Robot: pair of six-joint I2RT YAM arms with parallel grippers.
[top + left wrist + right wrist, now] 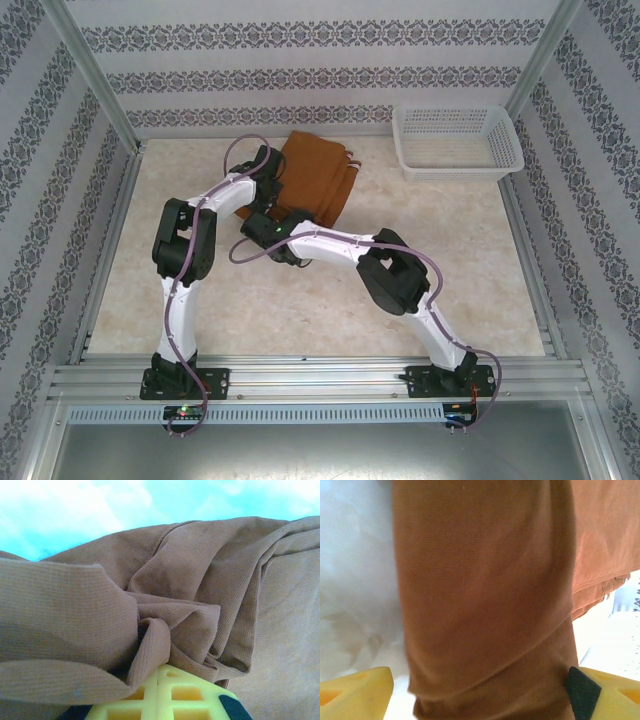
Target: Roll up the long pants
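The rust-brown long pants [318,175] lie folded into a narrow bundle at the back middle of the table. My left gripper [268,165] is at the bundle's left edge. In the left wrist view its yellow fingers [172,700] are together, with a bunched fold of the pants [150,645] coming out from between them. My right gripper [290,218] is at the bundle's near end. Its two yellow fingertips stand wide apart, the gripper [480,700] open, with a rolled fold of the pants [485,610] between them. The right pad [581,692] touches the cloth.
A white plastic basket [458,165] stands at the back right corner. The beige tabletop [300,310] stretches bare between the pants and the arm bases. Metal frame posts and patterned walls close in the left, back and right sides.
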